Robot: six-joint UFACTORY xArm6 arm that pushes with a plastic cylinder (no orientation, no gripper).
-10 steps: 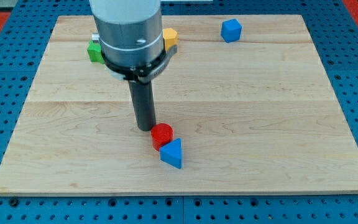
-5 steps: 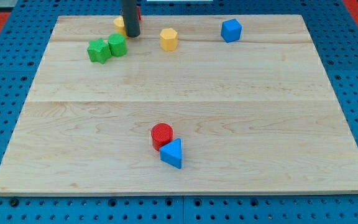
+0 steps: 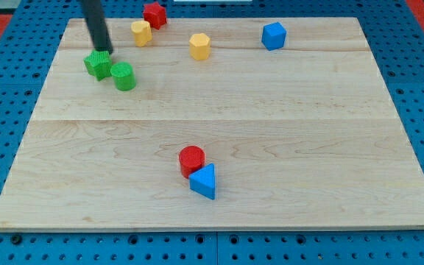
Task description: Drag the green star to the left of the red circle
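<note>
My tip point(image 3: 101, 51) sits at the far-left corner of the counter point(image 3: 308, 147), touching the top edge of the green star point(image 3: 98, 64). There is no end effector on this rod, so nothing is clenched or released; the tip only presses against the star from behind.

The star is well apart from the red circle point(image 3: 192, 159), which lies near the middle of the counter's near edge with the blue triangle point(image 3: 205, 181) touching its lower right side.

The main risk is the green cylinder point(image 3: 124, 76) just beside the star on the view's right. A push toward the circle would likely catch it, carrying both along or turning the star off its line. A star's points also let it rotate and slip off a round tip. Arriving too hard could knock the red circle and the triangle, shifting the target. The yellow blocks point(image 3: 141, 32), red star point(image 3: 154, 14) and blue cube point(image 3: 274, 35) along the far edge look out of the way.
</note>
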